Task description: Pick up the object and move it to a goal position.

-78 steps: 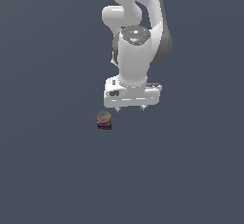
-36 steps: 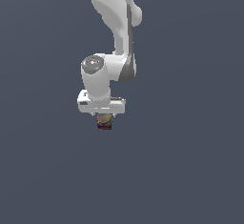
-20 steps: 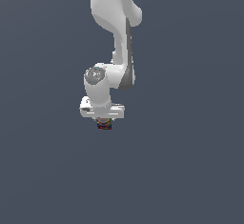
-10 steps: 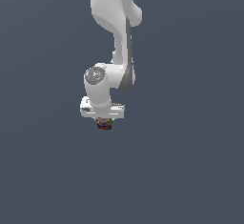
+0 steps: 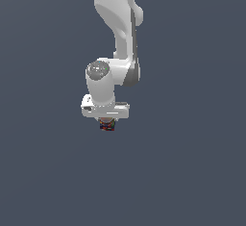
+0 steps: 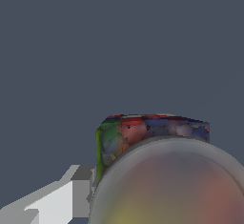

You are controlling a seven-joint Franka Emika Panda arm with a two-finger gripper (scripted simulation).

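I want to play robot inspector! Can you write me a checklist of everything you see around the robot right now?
Surface: plain dark grey floor, bare where visible.
Job's things: the object, small and dark with red, blue and green speckles, sits right under the gripper.
Clutter: nothing seen.
Grippers: gripper is down over the object; one pale finger shows beside it in the wrist view; whether it is clamped cannot be told.
Cables: nothing seen.
Surroundings: only the white arm.
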